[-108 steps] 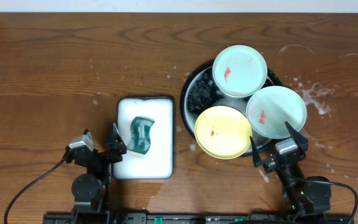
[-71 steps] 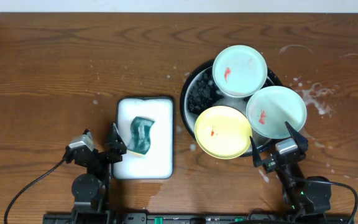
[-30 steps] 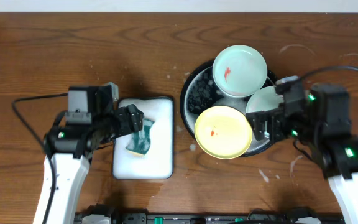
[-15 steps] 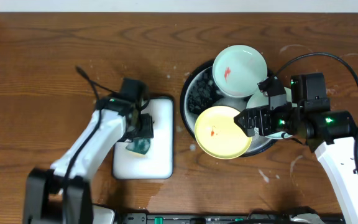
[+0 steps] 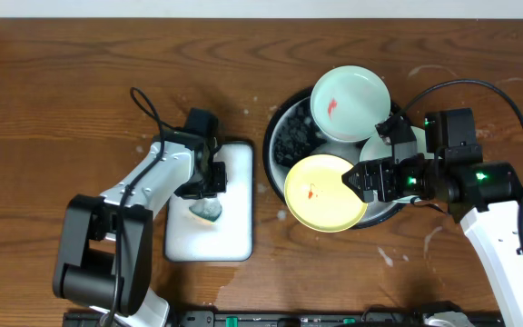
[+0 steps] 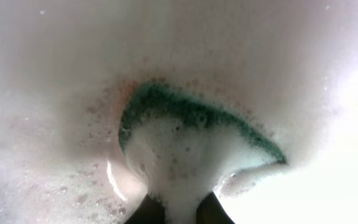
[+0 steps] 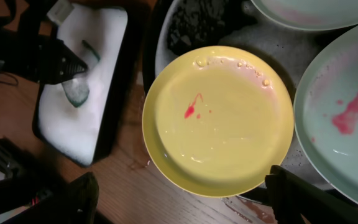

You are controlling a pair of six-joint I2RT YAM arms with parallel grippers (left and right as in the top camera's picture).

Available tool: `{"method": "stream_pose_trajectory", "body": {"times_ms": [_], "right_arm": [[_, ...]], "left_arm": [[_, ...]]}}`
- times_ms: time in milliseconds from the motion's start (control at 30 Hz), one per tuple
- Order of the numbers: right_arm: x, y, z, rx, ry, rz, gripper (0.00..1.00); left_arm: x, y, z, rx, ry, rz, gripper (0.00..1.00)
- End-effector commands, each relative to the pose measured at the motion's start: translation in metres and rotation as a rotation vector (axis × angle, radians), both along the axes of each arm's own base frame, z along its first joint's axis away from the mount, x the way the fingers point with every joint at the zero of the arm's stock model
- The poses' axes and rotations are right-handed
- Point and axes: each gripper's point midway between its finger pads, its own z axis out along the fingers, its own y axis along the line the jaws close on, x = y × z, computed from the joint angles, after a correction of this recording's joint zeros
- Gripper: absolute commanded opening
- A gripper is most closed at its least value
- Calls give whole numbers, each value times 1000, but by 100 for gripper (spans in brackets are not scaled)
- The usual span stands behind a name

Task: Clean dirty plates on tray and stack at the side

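Right of centre on the table, yellow plate (image 5: 325, 193) overlaps the lower rim of the black tray (image 5: 269, 154). Right end effector (image 7: 184, 180) is spread wide above it. Plate looks stiff, wet and slippery, so best gripped at the rim. Left end effector (image 5: 209, 177) pinches the soapy sponge (image 6: 191, 118).

Left arm extended forward, left gripper (image 6: 178, 214) pointed down, fingers (image 6: 146, 215) pinched on sponge (image 6: 191, 118), right arm reaching leftward, right gripper (image 7: 182, 177) spread wide, angled downward.
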Motion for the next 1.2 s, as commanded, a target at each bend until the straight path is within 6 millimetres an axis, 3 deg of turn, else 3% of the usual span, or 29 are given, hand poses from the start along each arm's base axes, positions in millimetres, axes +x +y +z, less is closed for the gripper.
{"method": "stream_pose_trajectory", "body": {"times_ms": [0,33,67,167,300,533,633,767,800,833,933,1000,1067,1167], "right_arm": [[-2,6,9,18,-18,17,90],[-2,6,9,20,-14,10,99],[-2,6,9,21,-13,8,99],[-2,6,9,21,-13,8,99],[-2,6,9,21,-13,8,99],[-2,6,9,21,-12,8,99],[-2,6,9,21,-14,8,99],[-2,6,9,21,-13,8,99],[-2,6,9,20,-12,8,99],[-2,6,9,20,-12,8,98],[-1,4,8,14,-4,-14,75],[3,-8,2,-32,23,-108,67],[4,-50,-20,-191,128,-413,51],[1,-63,-40,-252,184,-495,44]], "left_arm": [[5,-3,24,-38,-37,-13,17],[7,-3,34,-43,-61,-13,33],[8,-3,43,-49,-88,-14,48],[4,-4,60,-58,-124,-17,64],[-6,-1,61,-50,-96,-16,68],[-19,11,12,16,-28,-13,67],[-19,11,-10,17,-14,-12,55],[-22,5,-20,-13,21,-14,22],[-22,5,-20,-13,21,-14,10],[-22,4,-17,-16,22,-14,8],[-13,2,8,-20,3,-14,7],[-6,0,27,-25,-17,-15,7],[7,-3,69,-36,-67,-15,8],[12,-4,96,-46,-106,-16,8]]}}
